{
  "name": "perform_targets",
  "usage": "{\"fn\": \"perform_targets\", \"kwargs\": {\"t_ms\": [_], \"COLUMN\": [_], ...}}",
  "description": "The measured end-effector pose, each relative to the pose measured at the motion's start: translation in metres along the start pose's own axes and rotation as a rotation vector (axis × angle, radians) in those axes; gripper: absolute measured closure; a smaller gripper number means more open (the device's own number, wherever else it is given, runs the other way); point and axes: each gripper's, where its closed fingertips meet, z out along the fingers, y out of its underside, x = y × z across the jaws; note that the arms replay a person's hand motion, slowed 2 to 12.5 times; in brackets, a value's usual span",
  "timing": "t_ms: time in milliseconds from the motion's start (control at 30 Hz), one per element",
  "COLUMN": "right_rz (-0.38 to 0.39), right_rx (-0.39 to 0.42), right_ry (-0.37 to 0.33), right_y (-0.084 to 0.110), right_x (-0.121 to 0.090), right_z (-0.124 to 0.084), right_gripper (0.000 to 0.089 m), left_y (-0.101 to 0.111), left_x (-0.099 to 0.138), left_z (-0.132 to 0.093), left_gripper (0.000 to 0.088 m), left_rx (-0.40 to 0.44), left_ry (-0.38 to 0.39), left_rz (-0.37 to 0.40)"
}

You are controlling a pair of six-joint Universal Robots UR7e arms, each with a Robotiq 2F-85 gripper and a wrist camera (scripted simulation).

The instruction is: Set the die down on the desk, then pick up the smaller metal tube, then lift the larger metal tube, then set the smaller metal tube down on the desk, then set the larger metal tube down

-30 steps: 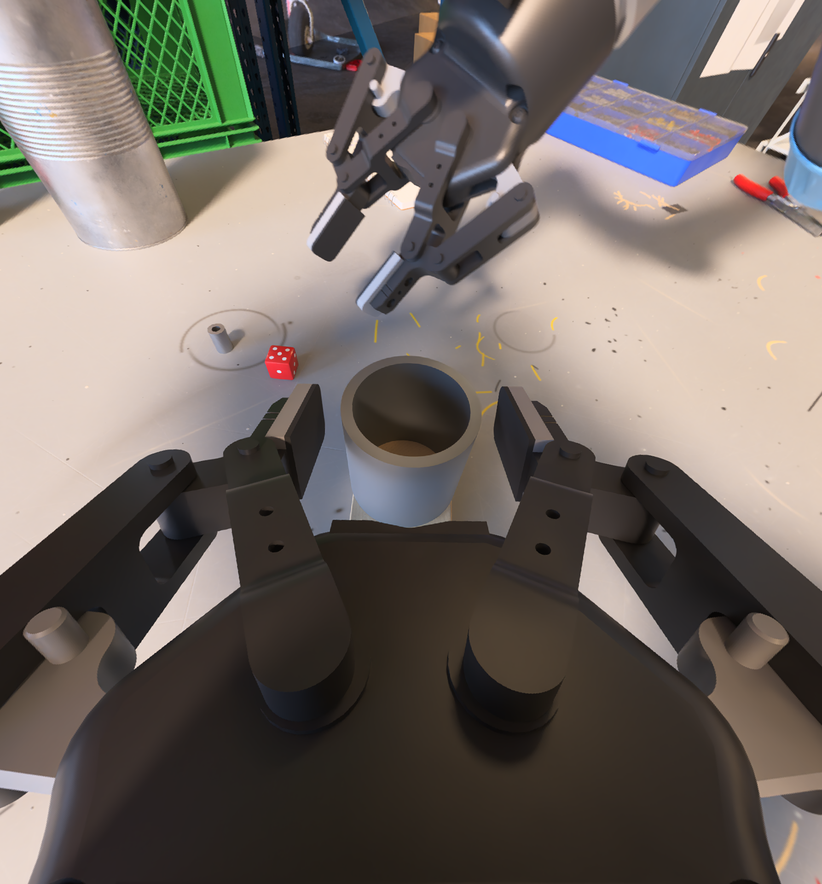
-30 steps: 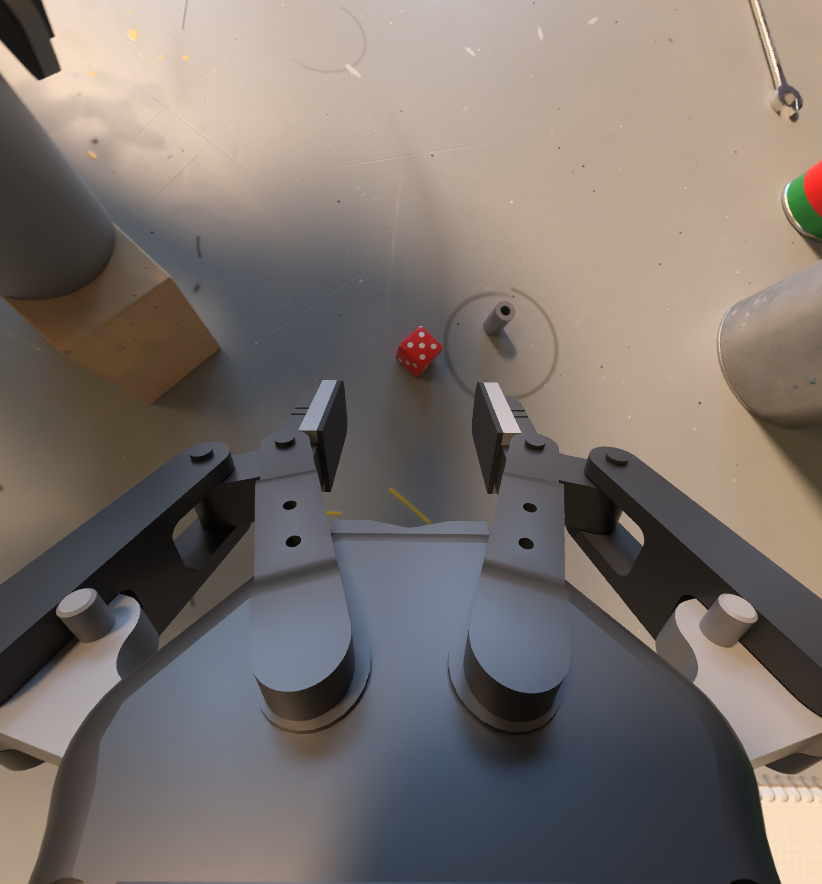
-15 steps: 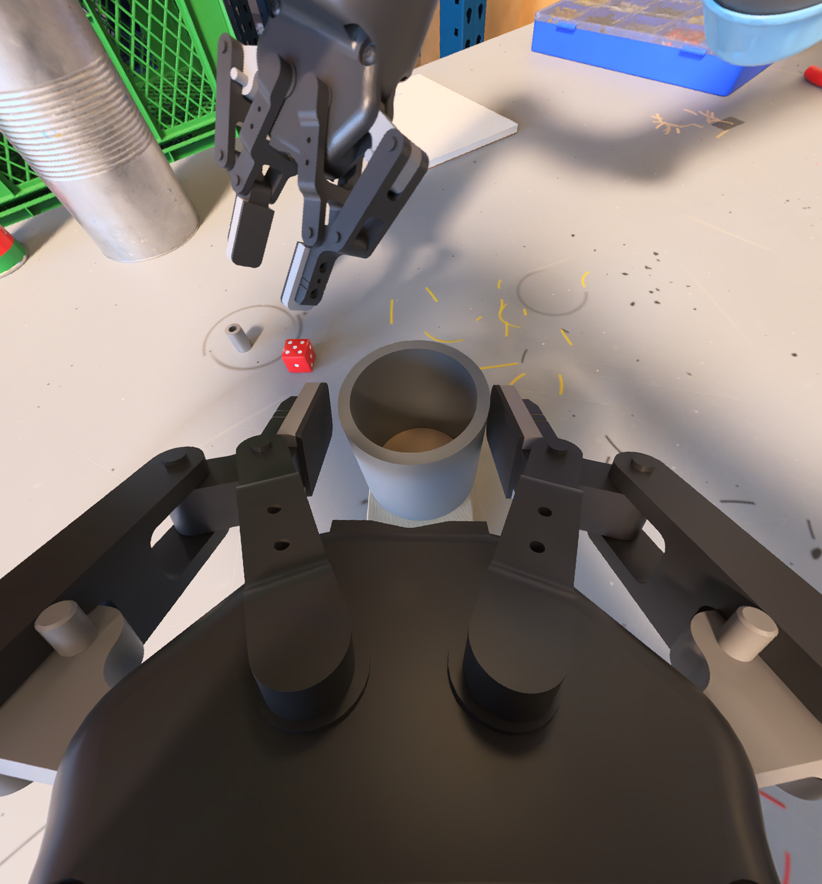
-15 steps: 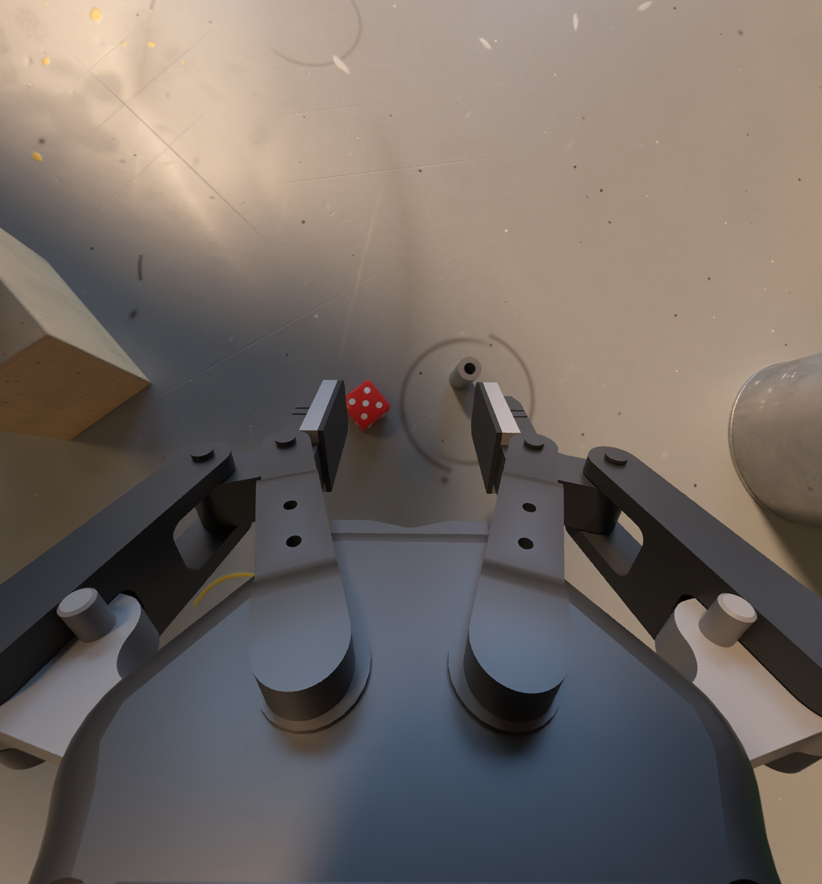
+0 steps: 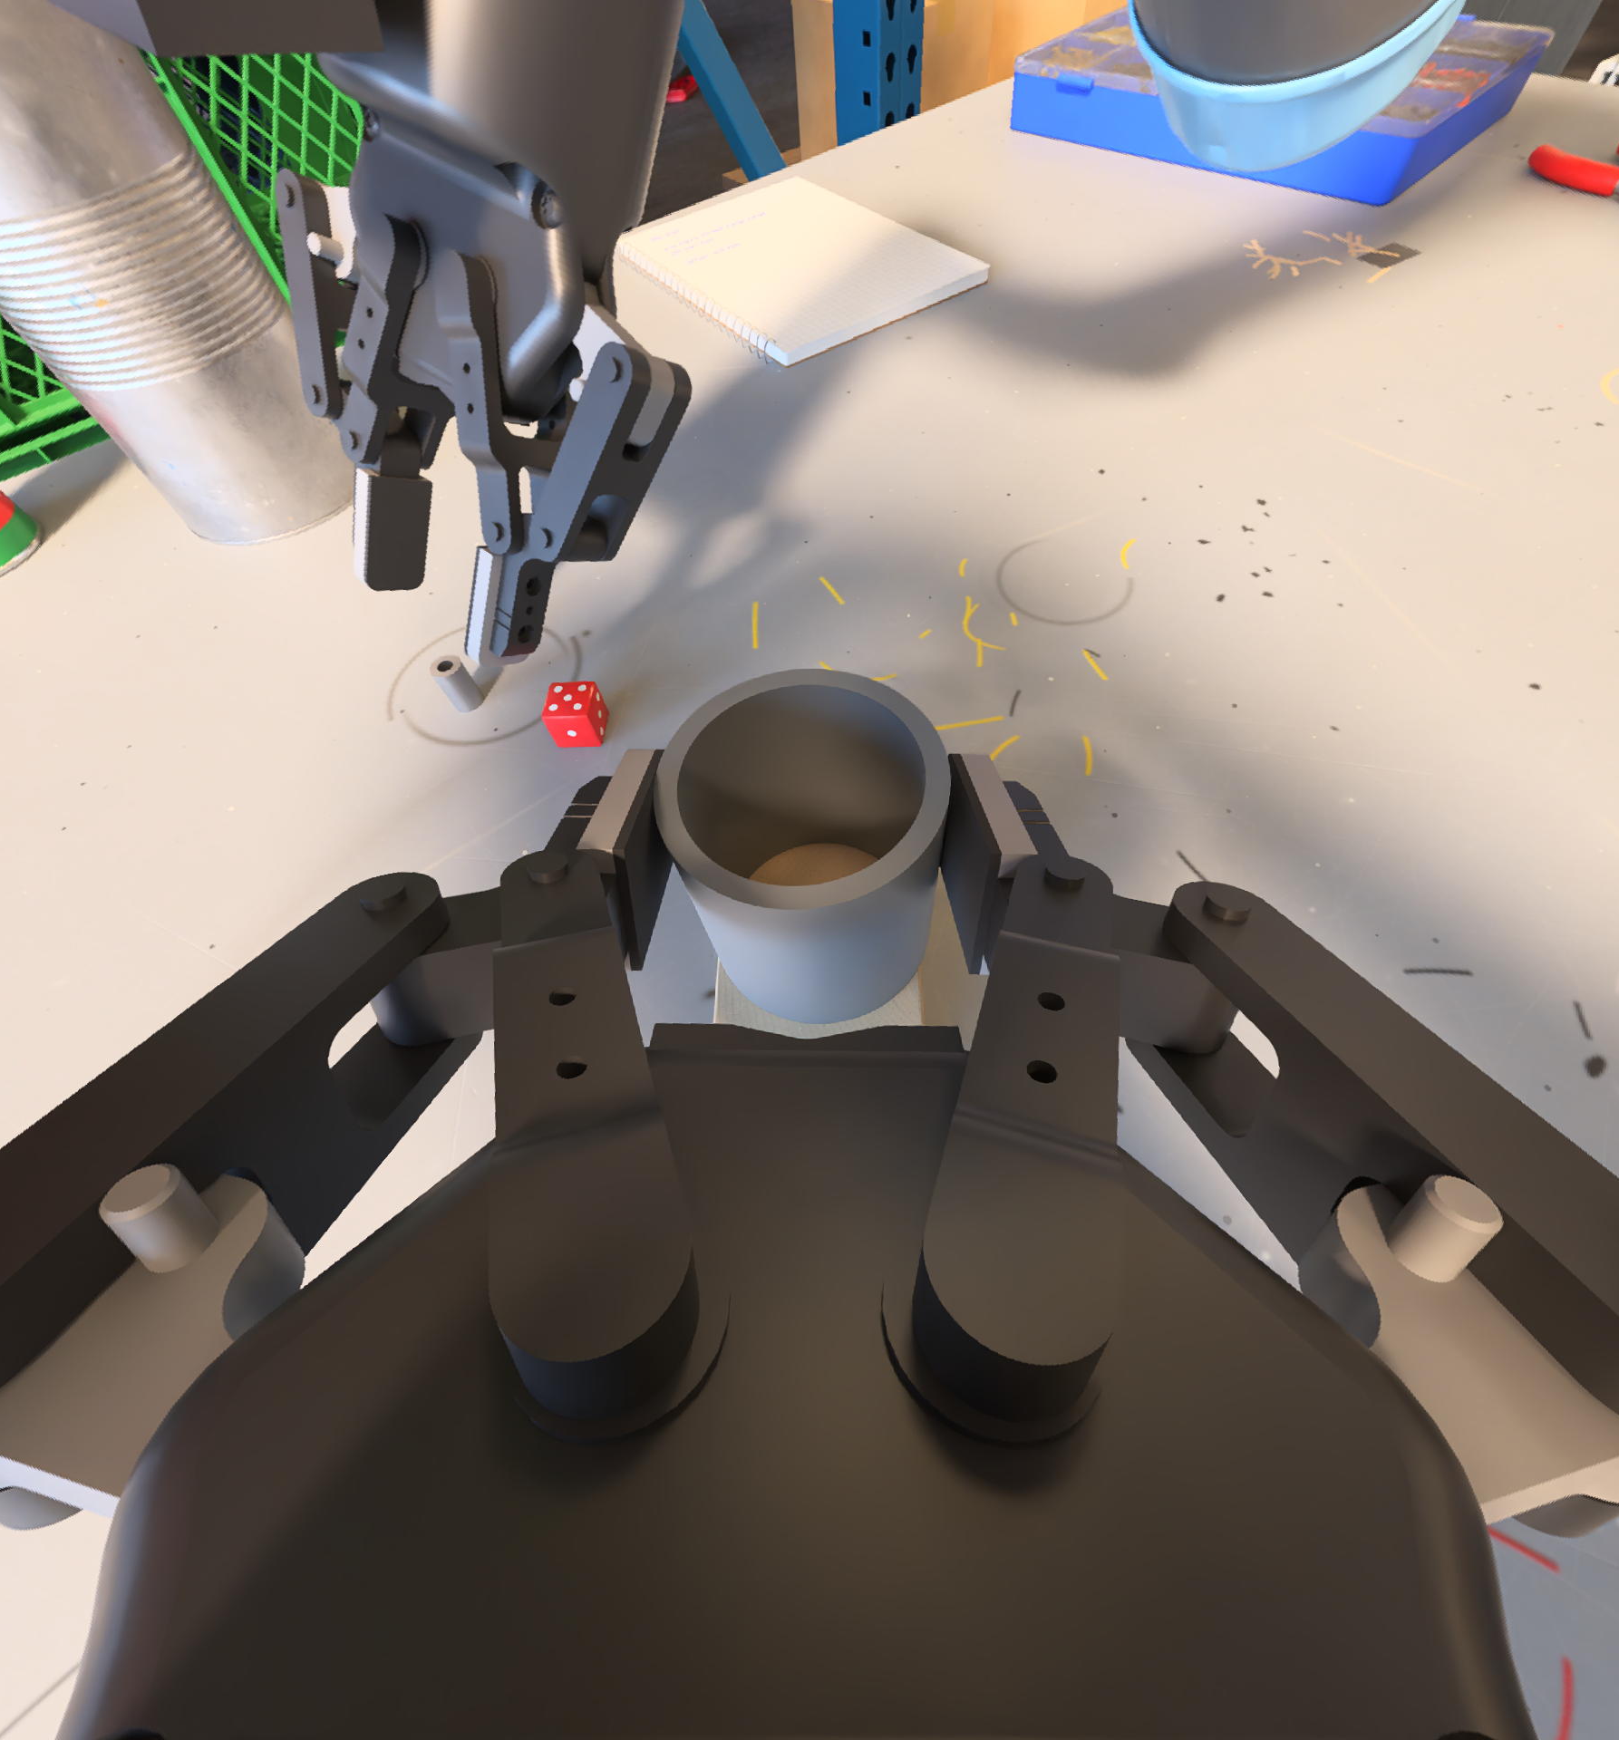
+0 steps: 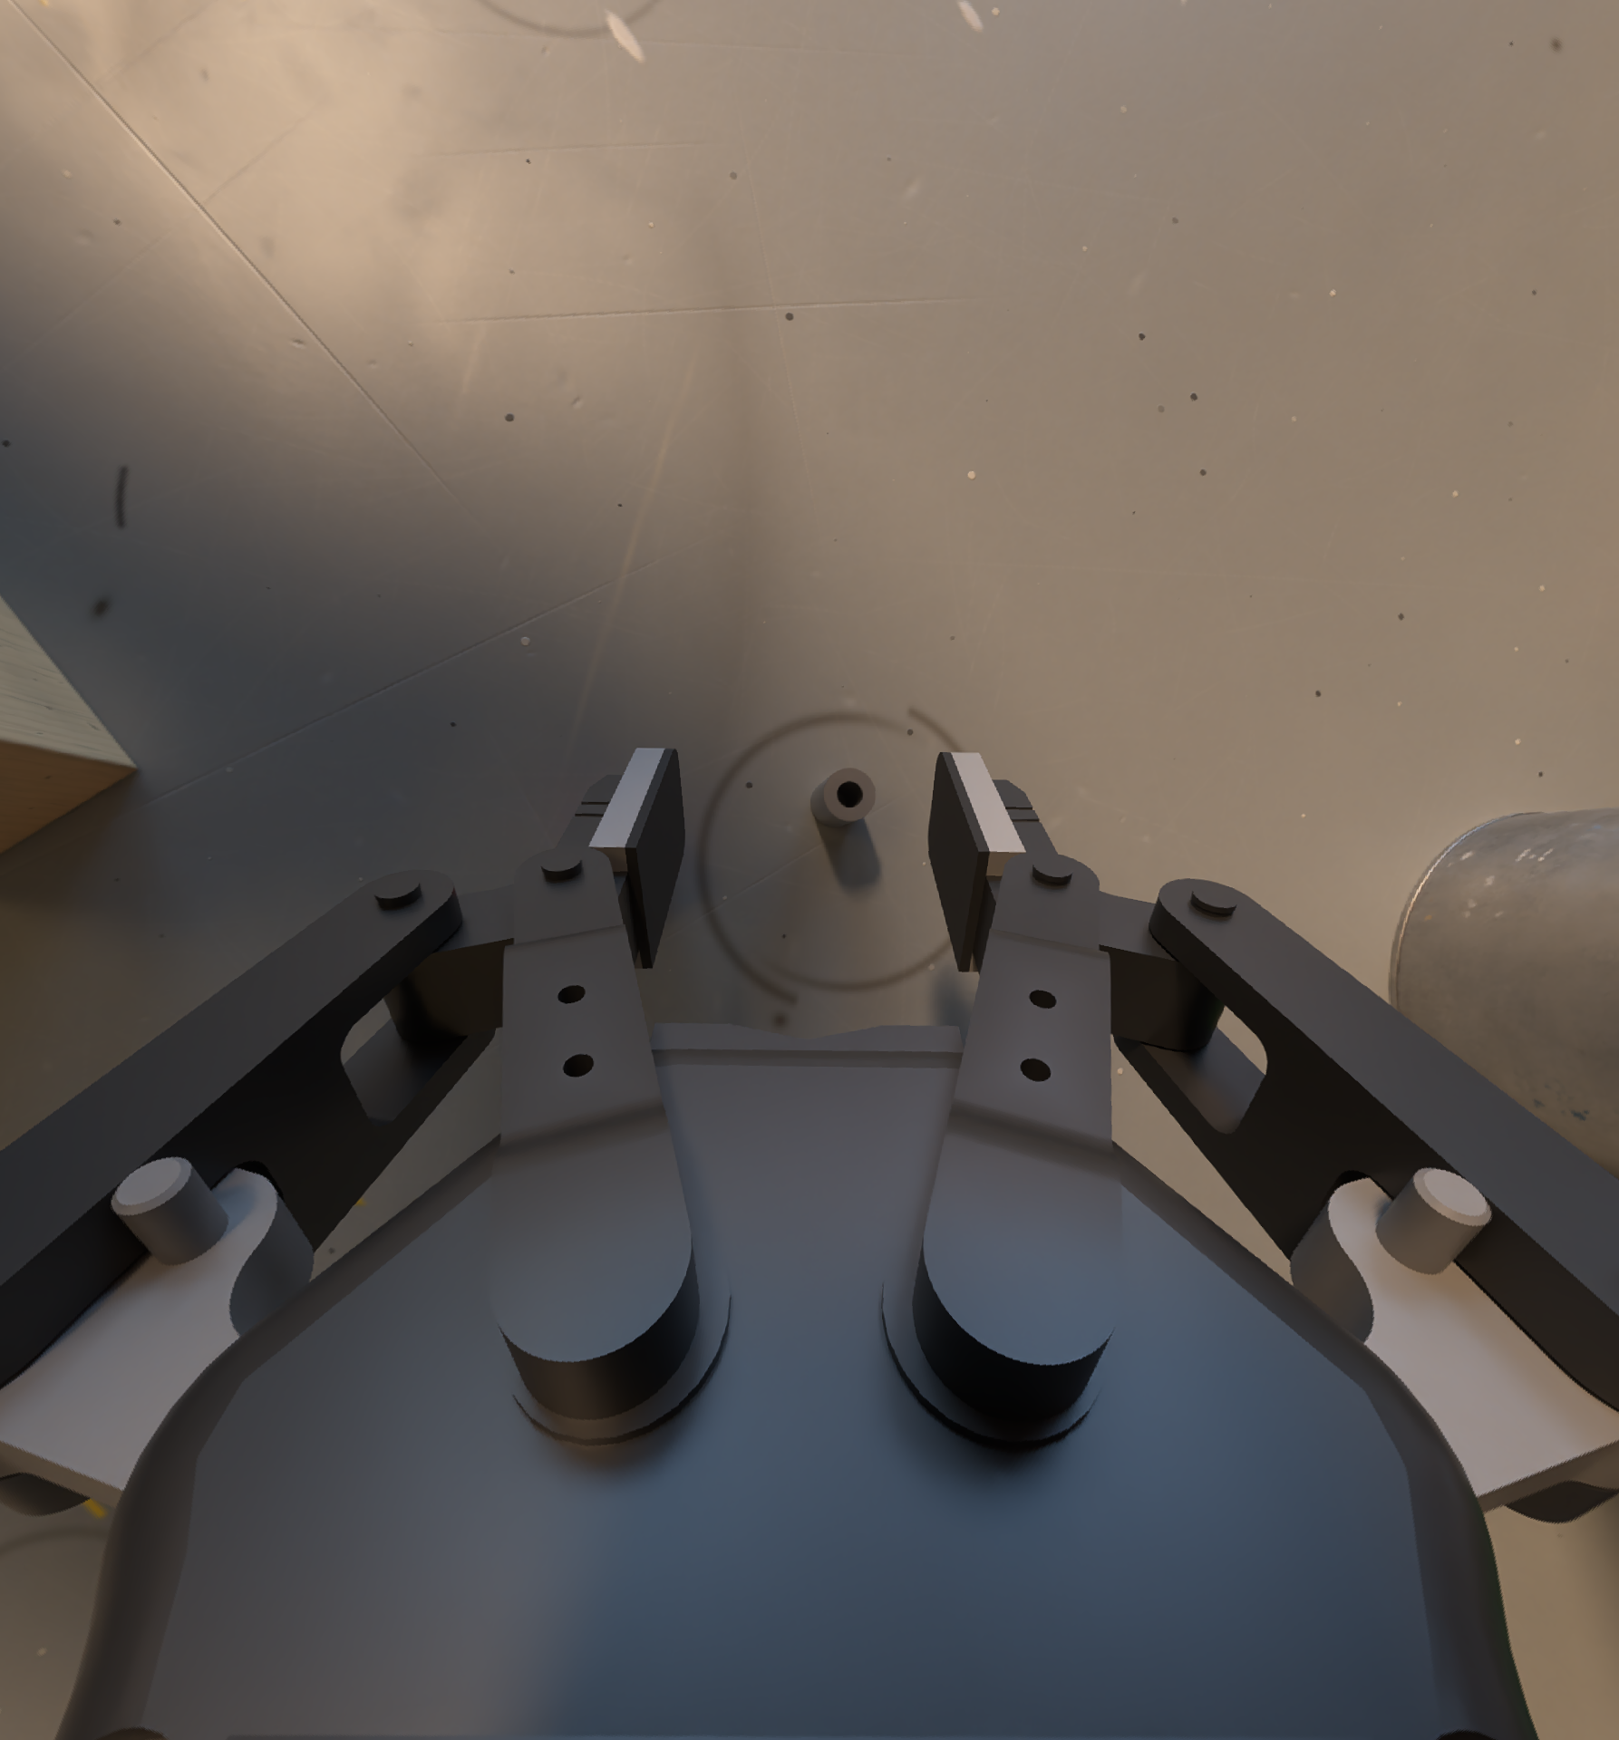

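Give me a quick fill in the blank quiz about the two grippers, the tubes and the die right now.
1. The left gripper is shut on the ____ metal tube.
2. The right gripper is ____, one finger on each side of the smaller metal tube.
3. The red die rests on the ____.

Missing words: larger; open; desk

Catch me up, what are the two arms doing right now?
The red die already sits on the desk. The right hand is open, fingers on either side of the small metal tube, which stands upright on the desk, not yet gripped. The left hand has its fingers against both sides of the large metal tube, which rests on a wooden block.
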Motion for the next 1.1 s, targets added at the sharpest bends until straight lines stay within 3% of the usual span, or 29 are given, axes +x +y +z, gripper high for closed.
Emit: {"fn": "perform_targets", "kwargs": {"t_ms": [367,667,1100], "right_rz": [-0.066,-0.085,-0.104], "right_rx": [-0.04,-0.095,-0.154], "right_ry": [-0.029,-0.079,-0.086], "right_y": [-0.003,0.0,0.007], "right_x": [0.005,0.004,0.009], "right_z": [0.013,0.022,0.029], "right_gripper": [0.0418,0.0419,0.0436], "left_y": [0.001,0.002,0.003], "left_x": [0.001,0.001,0.0], "left_z": [-0.002,-0.003,-0.005], "left_gripper": [0.0381,0.0381,0.0387], "left_rx": [0.005,0.011,0.021], "left_ry": [0.02,0.029,0.061], "left_rz": [-0.009,-0.007,-0.037]}}
